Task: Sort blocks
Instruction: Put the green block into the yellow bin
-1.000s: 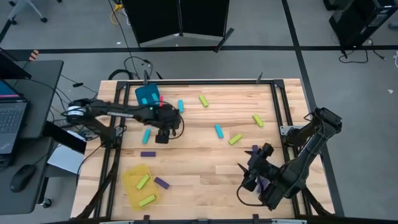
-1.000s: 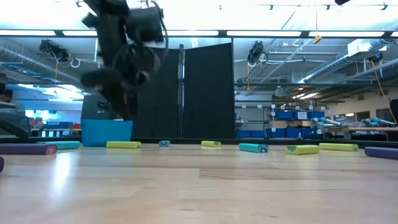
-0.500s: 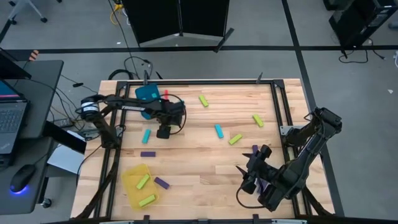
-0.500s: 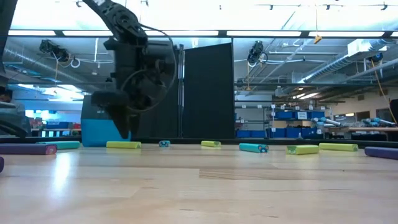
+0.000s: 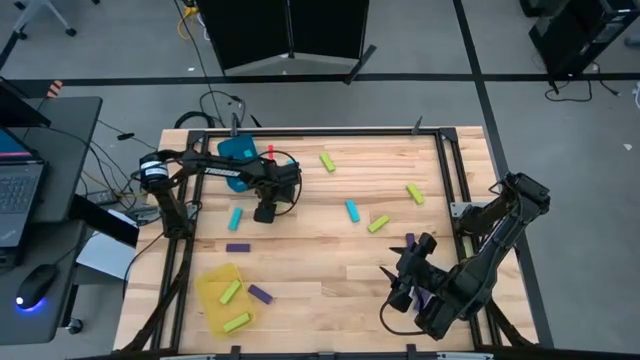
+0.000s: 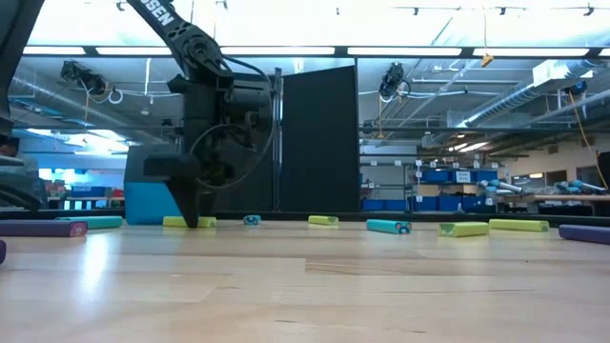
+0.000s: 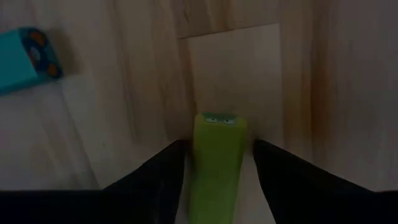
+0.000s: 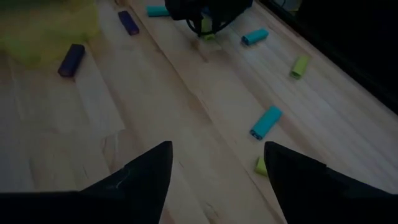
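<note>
Down I have come since half a second ago: my left gripper (image 5: 265, 213) now sits at the table (image 5: 330, 250), fingers (image 7: 155, 180) apart on either side of a green block (image 7: 216, 155), not yet clamped. A cyan block (image 7: 25, 59) lies near. Other blocks are scattered across the boards; two green ones rest in the yellow bin (image 5: 212, 282). My right gripper (image 5: 398, 285) waits near the front right, fingers spread, holding nothing.

lime block (image 7: 214, 162) near end cut off at frame edge, purple block (image 6: 585, 232) cropped at edge
</note>
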Robot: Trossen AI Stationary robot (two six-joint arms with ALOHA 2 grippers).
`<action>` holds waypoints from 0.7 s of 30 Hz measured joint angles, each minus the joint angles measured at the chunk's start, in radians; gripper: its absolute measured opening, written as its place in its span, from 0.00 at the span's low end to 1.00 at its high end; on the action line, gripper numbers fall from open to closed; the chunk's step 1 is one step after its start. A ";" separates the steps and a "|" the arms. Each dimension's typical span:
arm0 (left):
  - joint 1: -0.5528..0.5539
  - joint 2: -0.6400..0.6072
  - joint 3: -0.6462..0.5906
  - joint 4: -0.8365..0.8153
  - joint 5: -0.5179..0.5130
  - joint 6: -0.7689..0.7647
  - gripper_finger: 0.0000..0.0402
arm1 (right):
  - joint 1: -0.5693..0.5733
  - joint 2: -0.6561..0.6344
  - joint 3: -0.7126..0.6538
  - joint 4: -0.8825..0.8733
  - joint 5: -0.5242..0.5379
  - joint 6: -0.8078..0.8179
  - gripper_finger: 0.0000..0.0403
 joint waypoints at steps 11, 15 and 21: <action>-0.001 0.001 -0.002 0.004 0.000 0.029 0.25 | 0.000 0.000 0.000 -0.010 0.000 -0.003 0.64; -0.002 -0.001 0.007 -0.003 -0.009 0.028 0.25 | 0.000 0.000 0.000 -0.010 0.000 -0.004 0.64; -0.024 -0.086 0.071 -0.008 -0.036 0.023 0.25 | 0.000 0.001 0.000 -0.010 0.000 -0.011 0.63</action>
